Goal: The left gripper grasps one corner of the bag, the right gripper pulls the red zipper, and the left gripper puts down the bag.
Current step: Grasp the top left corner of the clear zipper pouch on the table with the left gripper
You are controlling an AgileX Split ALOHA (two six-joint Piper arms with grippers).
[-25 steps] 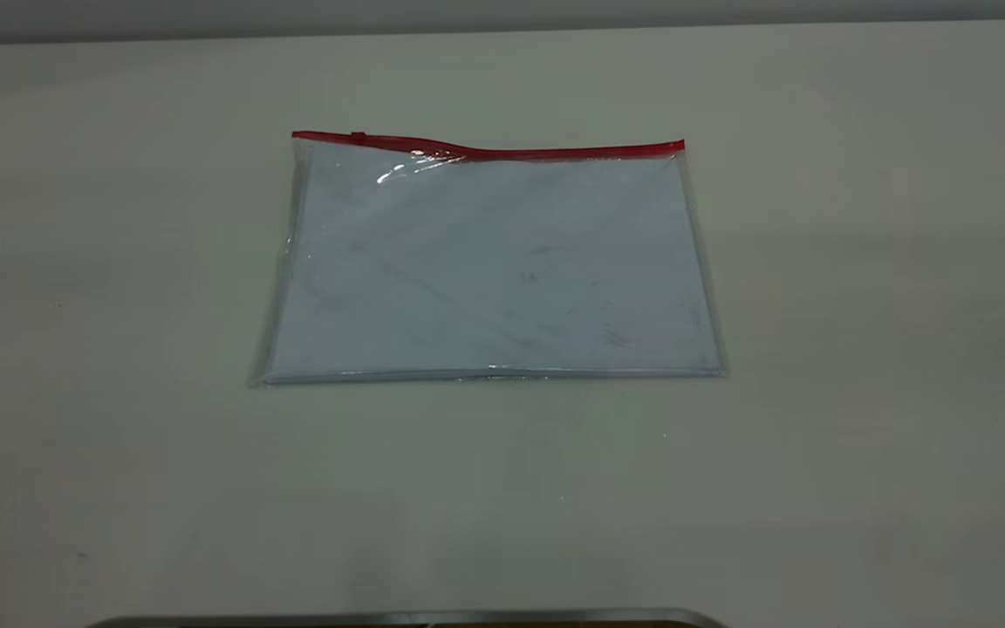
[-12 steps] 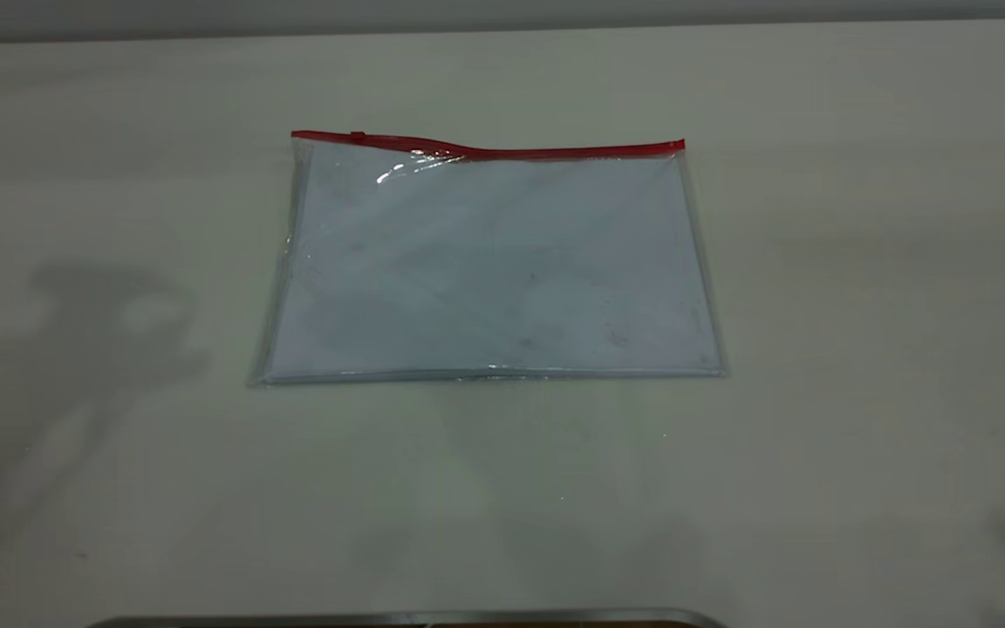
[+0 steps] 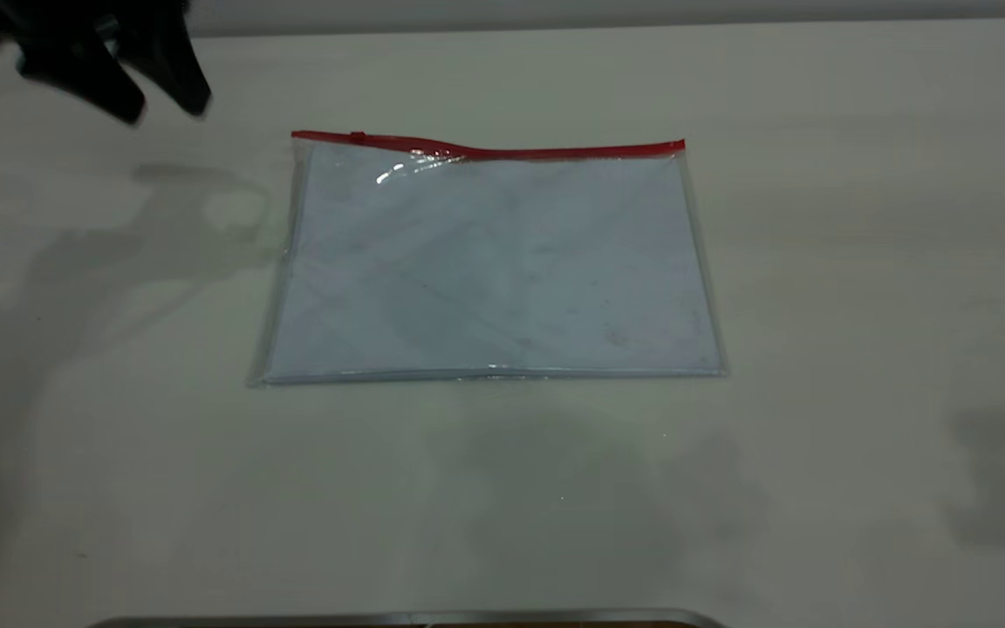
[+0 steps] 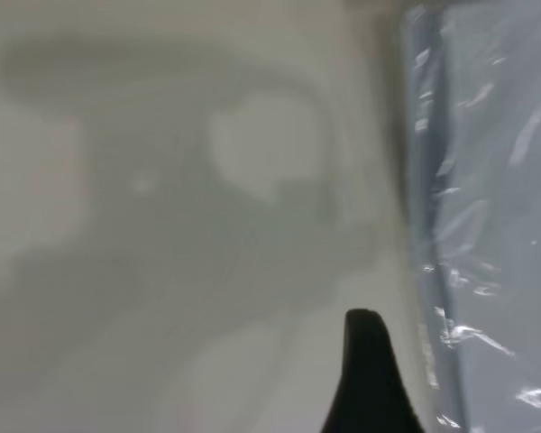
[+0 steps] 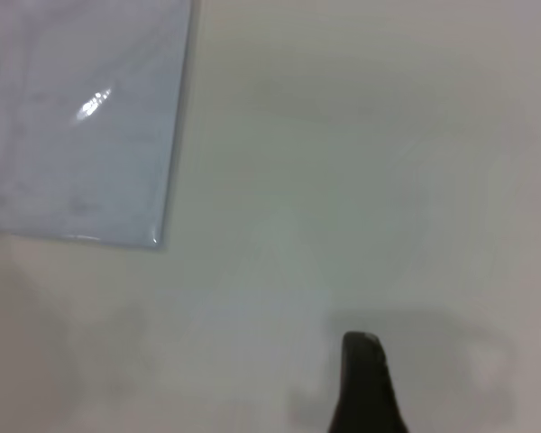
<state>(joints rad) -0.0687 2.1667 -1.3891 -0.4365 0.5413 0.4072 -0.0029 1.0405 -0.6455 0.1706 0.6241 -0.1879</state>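
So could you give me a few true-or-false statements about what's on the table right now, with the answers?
1. The bag lies flat on the table. True.
2. The red zipper runs along the bag's far edge in the exterior view. True.
3. The left gripper is clamped on a corner of the bag. False: it hangs open above the table, off the bag's far left corner.
4. The bag is empty. False: white paper shows inside.
5. The right gripper's finger touches the bag. False: it is over bare table.

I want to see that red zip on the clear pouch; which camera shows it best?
The exterior view: the whole red zipper runs along the bag's far edge, its slider near the left end. Both wrist views show only clear plastic and paper, no red strip.
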